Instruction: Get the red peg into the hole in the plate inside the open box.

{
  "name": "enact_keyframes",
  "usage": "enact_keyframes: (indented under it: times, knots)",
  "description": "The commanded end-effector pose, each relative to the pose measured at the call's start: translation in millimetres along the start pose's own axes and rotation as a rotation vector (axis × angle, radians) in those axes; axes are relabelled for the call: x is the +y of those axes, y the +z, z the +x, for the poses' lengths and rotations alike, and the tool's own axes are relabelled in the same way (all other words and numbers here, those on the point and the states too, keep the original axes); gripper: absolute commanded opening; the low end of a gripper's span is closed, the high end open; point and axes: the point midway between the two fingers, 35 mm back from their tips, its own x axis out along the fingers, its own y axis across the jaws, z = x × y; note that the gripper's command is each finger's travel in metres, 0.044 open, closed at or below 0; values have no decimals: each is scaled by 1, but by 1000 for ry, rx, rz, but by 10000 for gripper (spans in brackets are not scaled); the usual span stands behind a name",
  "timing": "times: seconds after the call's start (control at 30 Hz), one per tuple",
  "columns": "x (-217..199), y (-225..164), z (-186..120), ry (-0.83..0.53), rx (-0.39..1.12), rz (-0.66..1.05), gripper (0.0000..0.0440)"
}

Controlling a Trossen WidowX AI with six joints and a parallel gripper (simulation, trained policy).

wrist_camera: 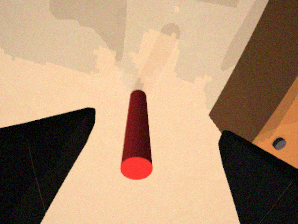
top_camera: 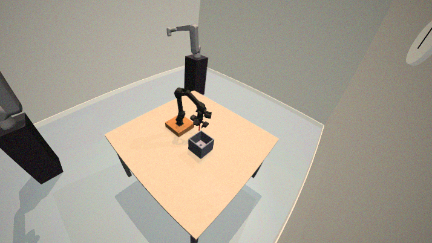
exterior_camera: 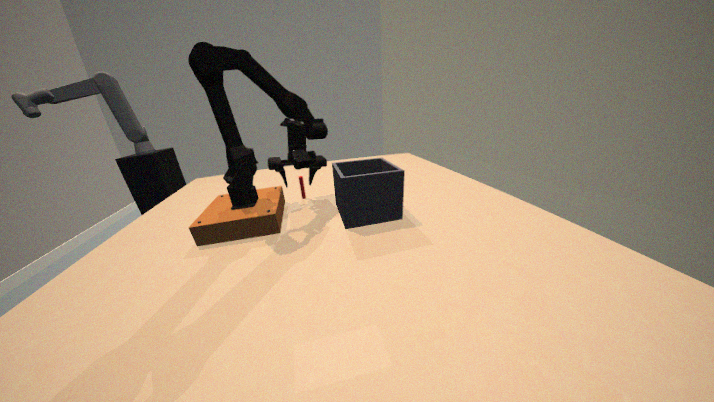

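Where pincer (top_camera: 201, 123) (exterior_camera: 299, 185) (wrist_camera: 159, 126) gapes, red peg (top_camera: 199, 127) (exterior_camera: 302, 187) (wrist_camera: 137, 135) stands upright.

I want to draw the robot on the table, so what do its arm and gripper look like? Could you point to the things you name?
The arm is all black, with chunky joints and slimmer parts between them. The gripper (top_camera: 200, 123) (exterior_camera: 299, 186) (wrist_camera: 159, 126) is black too, with two fingers that narrow toward their tips. I can't see any cables or markings.
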Motion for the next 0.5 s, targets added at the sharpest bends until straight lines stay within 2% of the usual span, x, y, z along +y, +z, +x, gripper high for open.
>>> enact_keyframes:
  times: [0.0, 0.37, 0.4, 0.47]
  knots:
    - [2, 0, 10, -1, -6, 4, 306]
    - [16, -9, 25, 20, 12, -46, 33]
    - [17, -10, 25, 23, 14, -51, 13]
    - [20, -10, 23, 34, 24, -46, 9]
